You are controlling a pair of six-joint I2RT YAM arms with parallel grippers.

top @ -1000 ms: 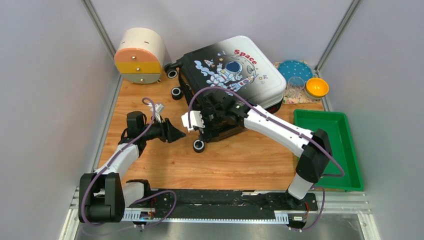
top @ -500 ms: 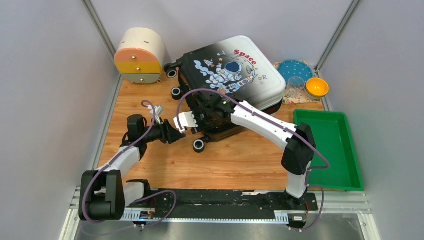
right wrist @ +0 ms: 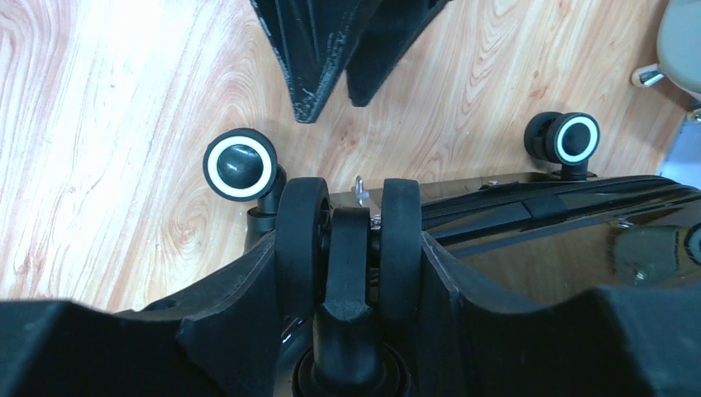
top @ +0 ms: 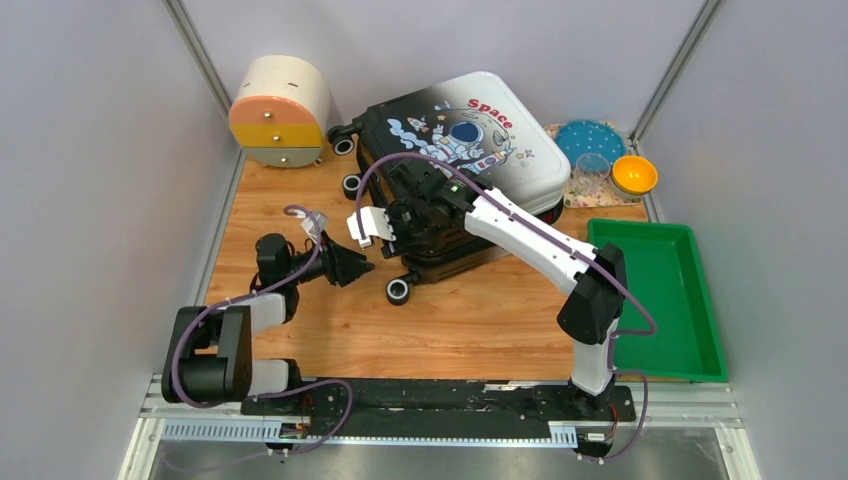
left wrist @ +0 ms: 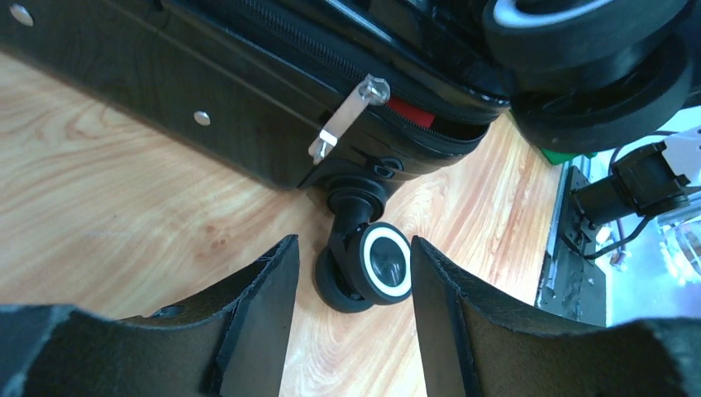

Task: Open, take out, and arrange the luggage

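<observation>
Reads "Space" in red letters on the pale end of the luggage (top: 522, 168), just above a cartoon astronaut (top: 462, 140). Lies picture side up across the back middle of the desk (top: 480, 310), black end toward the arms. Clamps, with the right hand (right wrist: 347, 238), a black twin wheel (right wrist: 302, 219) at the near-left corner of the case, one finger against each tyre. Holds the left hand (top: 362, 264) low over the desk just left of that same corner, fingers moderately apart and closed on nothing. Frames, between those fingers in the left wrist view, a lower wheel (left wrist: 382, 263) with a white ring, resting on the wood. Shows a metal zip pull (left wrist: 347, 116) hanging at the seam above it.
</observation>
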